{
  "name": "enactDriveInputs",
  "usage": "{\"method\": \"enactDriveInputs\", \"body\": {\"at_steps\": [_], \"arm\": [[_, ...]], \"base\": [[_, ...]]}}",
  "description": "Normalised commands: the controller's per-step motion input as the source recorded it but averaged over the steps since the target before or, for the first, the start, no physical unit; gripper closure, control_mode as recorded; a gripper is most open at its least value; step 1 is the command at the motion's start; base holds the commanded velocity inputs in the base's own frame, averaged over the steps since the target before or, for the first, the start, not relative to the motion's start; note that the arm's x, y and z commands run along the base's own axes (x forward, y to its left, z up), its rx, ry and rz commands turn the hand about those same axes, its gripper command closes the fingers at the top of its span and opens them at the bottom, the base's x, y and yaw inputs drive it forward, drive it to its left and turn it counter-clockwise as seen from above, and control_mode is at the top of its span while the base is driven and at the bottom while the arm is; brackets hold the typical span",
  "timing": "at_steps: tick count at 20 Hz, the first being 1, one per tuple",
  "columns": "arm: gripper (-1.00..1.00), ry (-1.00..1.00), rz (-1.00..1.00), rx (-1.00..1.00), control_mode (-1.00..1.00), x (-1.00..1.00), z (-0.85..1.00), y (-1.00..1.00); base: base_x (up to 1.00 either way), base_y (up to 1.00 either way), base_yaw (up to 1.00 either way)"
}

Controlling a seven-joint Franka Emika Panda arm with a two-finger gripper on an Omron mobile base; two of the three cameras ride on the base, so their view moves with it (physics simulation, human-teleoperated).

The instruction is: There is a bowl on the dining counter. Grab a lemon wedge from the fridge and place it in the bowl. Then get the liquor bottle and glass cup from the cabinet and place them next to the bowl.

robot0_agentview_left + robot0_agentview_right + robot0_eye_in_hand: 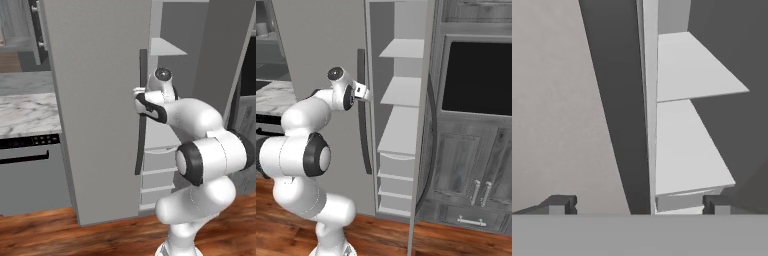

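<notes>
The fridge [100, 100] is the largest item in view: a tall light grey unit. Its right-hand door [423, 125] stands swung out edge-on, so the interior is exposed. The current step is judged to be reaching for the handle of the left-hand door, to open it. The left-hand door stays flat and shut, with its long dark handle [141, 112] running vertically beside the opening.

Inside, pale shelves [406, 90] step downward, with drawers [396, 185] below them. Every shelf surface that shows is bare. The lemon wedge cannot be located on them; it may sit on a hidden part of the interior, or be too small to resolve.

To the left of the fridge, a marble counter [27, 112] sits above a dark-fronted appliance. To the right, dark wood-grain cabinets [471, 175] surround a black oven window [478, 77].

The arm [301, 155] rises from the base and folds forward, bringing the wrist level with the upper part of the door handle. This posture points the hand toward the dark handle of the shut door.

The gripper [639, 204] faces the inner edge of the door and the shelf stack. Its jaws are spread fully wide. Nothing lies between the fingertips [562, 204], and they touch neither door nor shelf. No item is held.
</notes>
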Motion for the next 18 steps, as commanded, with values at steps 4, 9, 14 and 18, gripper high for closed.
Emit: {"method": "enactDriveInputs", "body": {"at_steps": [4,9,14,18], "arm": [[-1.0,0.0,0.0,0.0,-1.0,0.33,-0.12,0.0],[-1.0,0.0,0.0,0.0,-1.0,0.34,-0.14,0.0],[-1.0,0.0,0.0,0.0,-1.0,0.38,-0.19,0.0],[-1.0,0.0,0.0,0.0,-1.0,0.46,-0.2,0.0]], "base": [[0.0,0.0,0.0],[0.0,0.0,0.0],[0.0,0.0,0.0],[0.0,0.0,0.0]]}}
